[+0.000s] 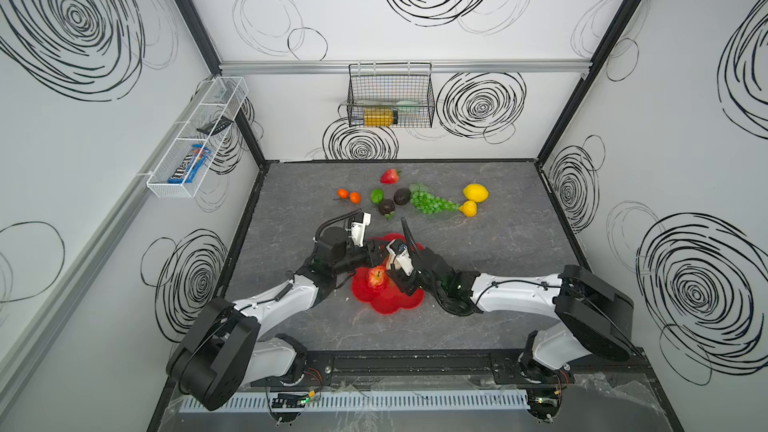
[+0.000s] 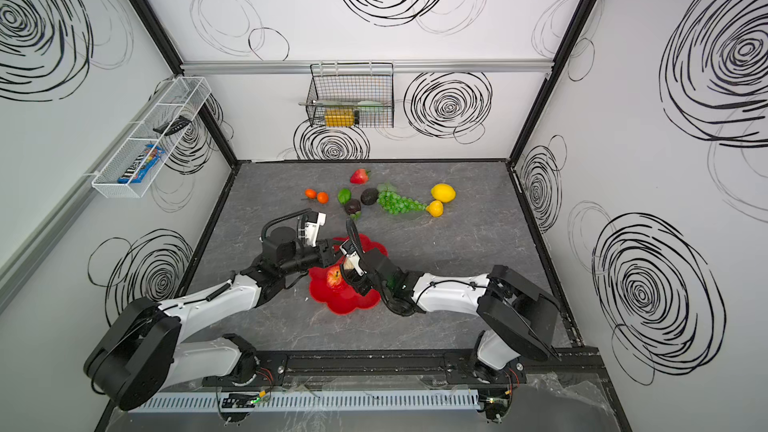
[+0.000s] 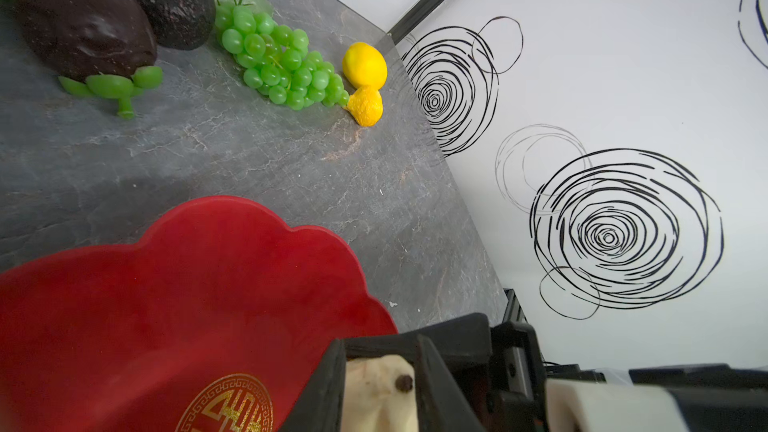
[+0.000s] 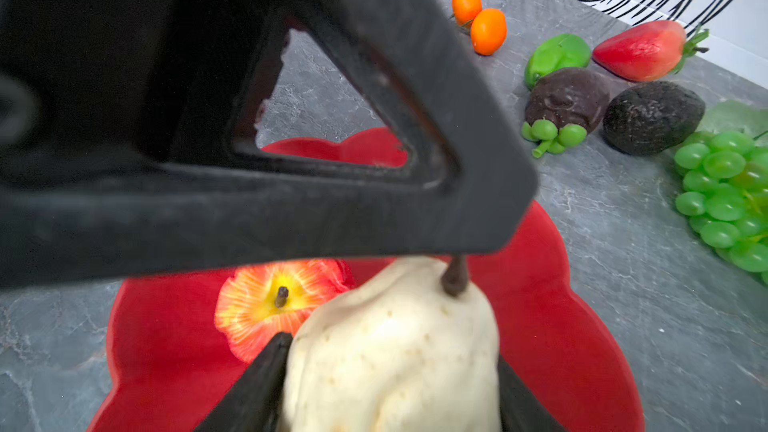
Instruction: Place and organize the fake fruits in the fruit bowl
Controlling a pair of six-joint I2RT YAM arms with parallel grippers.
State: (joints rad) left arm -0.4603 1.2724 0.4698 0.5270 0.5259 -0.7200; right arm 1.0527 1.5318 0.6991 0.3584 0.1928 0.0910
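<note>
The red scalloped fruit bowl (image 1: 390, 305) (image 3: 166, 284) holds a red apple (image 1: 377, 277) (image 4: 274, 301). Above the bowl, a cream lumpy piece (image 4: 395, 347) (image 3: 380, 392) is gripped. My right gripper (image 4: 390, 359) (image 1: 392, 272) is shut on its body, and my left gripper (image 3: 382, 351) (image 1: 380, 257) is closing on its stem end. Farther back on the table lie a strawberry (image 1: 390, 176), two oranges (image 1: 349, 195), a lime (image 1: 376, 195), a mangosteen, a dark avocado (image 1: 395, 201), green grapes (image 1: 432, 202), a lemon (image 1: 475, 192) and a yellow pear (image 1: 468, 208).
A black wire basket (image 1: 390, 95) on the back wall holds a yellow bottle (image 1: 379, 116). A white mesh tray (image 1: 197, 139) with a candy box hangs on the left wall. Both arms meet over the bowl's middle.
</note>
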